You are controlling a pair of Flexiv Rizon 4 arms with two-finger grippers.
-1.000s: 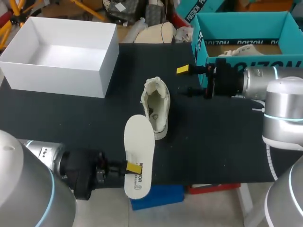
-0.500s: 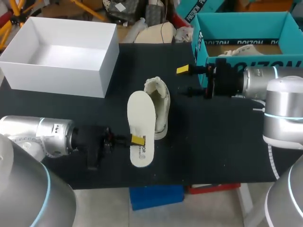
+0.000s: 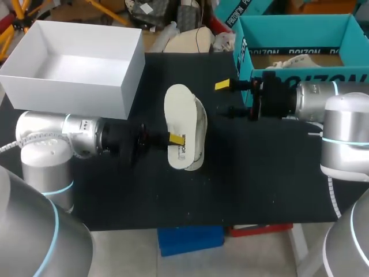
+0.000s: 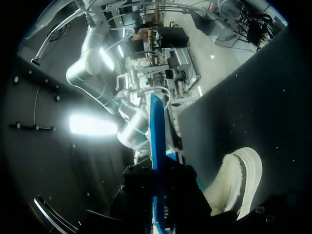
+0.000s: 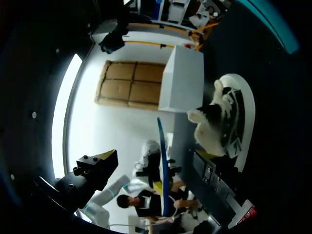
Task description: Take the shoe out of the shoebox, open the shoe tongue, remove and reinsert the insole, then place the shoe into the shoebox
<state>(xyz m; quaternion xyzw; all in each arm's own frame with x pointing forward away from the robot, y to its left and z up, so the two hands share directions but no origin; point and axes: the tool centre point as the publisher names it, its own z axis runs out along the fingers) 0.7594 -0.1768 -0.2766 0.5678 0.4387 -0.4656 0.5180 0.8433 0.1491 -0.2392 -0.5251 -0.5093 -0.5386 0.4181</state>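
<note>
A cream shoe (image 3: 199, 131) lies on the black mat, mid-table, heel towards the table's front edge. My left gripper (image 3: 174, 139) is shut on the white insole (image 3: 178, 118), which hangs over the shoe's opening and left side. In the left wrist view the insole (image 4: 156, 146) shows edge-on as a blue strip between the dark fingers, with the shoe (image 4: 239, 183) beside and below it. My right gripper (image 3: 226, 98) stands open to the right of the shoe, holding nothing. From the right wrist the shoe (image 5: 225, 122) lies ahead, with the insole (image 5: 163, 165) edge-on.
The white shoebox (image 3: 124, 86) stands open at the back left, also seen past the shoe as the white box (image 5: 185, 80). A teal box (image 3: 248, 49) sits at the back right, close behind my right arm. Black mat (image 3: 259, 179) lies bare in front.
My left arm has carried the insole from the table's front edge back and to the right, until it is over the shoe. The right arm has not moved.
</note>
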